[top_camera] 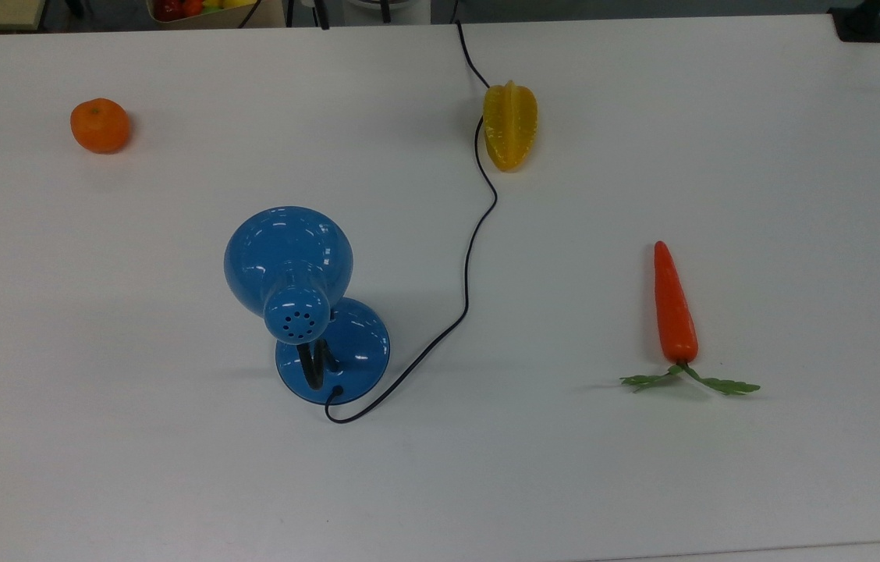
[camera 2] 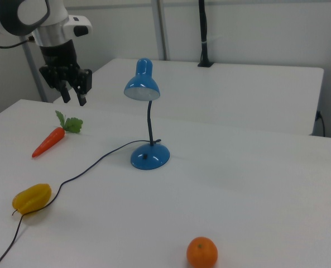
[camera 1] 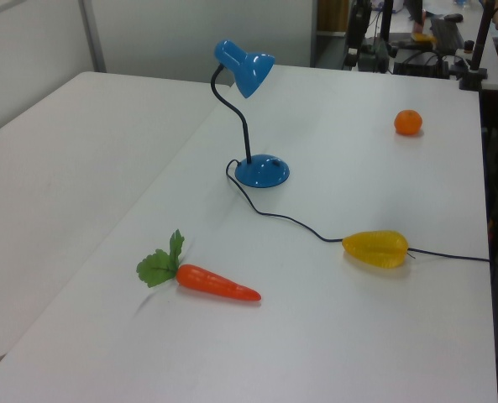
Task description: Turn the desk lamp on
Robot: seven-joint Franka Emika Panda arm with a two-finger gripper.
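One arm | gripper (camera 2: 73, 94) hangs high with fingers apart, holding nothing | desk lamp (camera 2: 147, 111) lies at its 4 o'clock in the right view, well apart | base (camera 2: 149, 156) untouched

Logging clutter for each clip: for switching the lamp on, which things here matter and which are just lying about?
Part of the job:
- small glossy blue metal desk lamp with bell-shaped shade, standing upright
- its thin black cord
- the arm's two-finger gripper, open, raised high

Just lying about:
- orange carrot with green leaves
- yellow ridged starfruit, lying against the cord
- round orange
- white table
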